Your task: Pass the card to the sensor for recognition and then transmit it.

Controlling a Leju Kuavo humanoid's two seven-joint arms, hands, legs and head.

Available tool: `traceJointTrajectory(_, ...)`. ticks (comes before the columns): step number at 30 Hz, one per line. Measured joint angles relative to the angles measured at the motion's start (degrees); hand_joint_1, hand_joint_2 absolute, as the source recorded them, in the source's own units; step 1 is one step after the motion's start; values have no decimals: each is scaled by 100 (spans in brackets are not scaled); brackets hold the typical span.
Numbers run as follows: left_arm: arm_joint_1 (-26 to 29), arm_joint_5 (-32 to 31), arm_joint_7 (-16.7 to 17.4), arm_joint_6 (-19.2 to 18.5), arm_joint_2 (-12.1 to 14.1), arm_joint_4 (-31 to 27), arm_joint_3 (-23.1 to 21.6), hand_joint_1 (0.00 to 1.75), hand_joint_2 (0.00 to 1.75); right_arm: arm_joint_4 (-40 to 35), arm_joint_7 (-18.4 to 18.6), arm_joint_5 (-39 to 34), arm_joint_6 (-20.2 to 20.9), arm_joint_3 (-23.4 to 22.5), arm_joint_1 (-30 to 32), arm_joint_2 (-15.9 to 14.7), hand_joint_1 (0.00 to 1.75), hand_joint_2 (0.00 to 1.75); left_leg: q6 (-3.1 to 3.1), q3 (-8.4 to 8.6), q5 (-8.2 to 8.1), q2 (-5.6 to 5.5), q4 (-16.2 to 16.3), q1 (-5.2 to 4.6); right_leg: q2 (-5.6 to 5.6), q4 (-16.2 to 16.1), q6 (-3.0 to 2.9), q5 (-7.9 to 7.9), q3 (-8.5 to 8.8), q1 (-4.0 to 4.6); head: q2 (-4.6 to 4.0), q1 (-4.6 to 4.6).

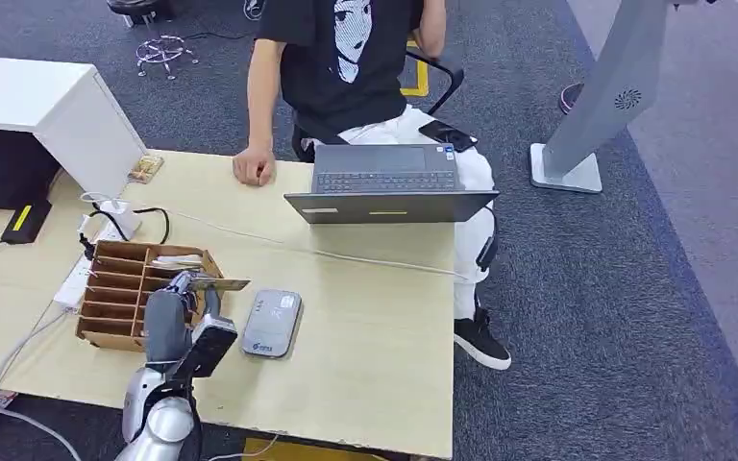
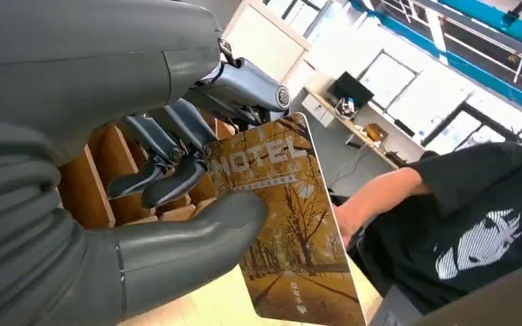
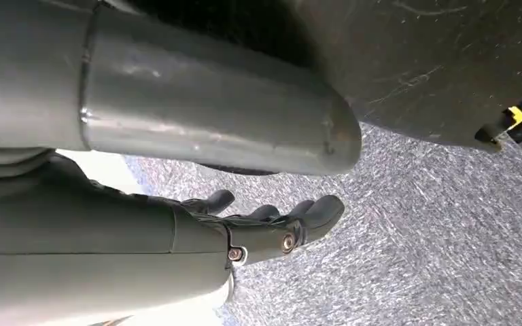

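Left hand (image 2: pixel 177 204) pinches the card (image 2: pixel 292 224), its lower corner cut off; right hand (image 3: pixel 265 227) seemingly slack, empty.

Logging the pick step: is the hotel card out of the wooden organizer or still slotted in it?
Out. The left hand pinches the card clear above the wooden organizer.

A seated person (image 1: pixel 346 67) faces an open laptop (image 1: pixel 389 182) on the table (image 1: pixel 375 336)
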Motion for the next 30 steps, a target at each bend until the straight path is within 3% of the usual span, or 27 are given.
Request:
traceJointTrajectory(11, -39, -55, 68, -206, -76, 219, -162, 175, 175, 0, 39, 2, 17, 0, -26, 18, 0, 0, 0, 0, 0, 0, 0, 0, 0, 0, 0, 0, -1, 0, 0, -2)
traceJointTrajectory(20, -124, -542, 809, -455, -74, 711, -262, 175, 175, 0, 48, -9, -7, 0, -77, 61, 0, 0, 0, 0, 0, 1, 0, 0, 1, 0, 0, 0, -1, 0, 0, -2)
traceJointTrajectory(30, -270, -756, 1025, -496, -44, 1277, -260, 175, 175, 0, 59, -7, -9, 0, -80, 63, 0, 0, 1, 7, -1, -7, -1, 0, -9, 0, 0, -1, 13, 0, 0, -2)
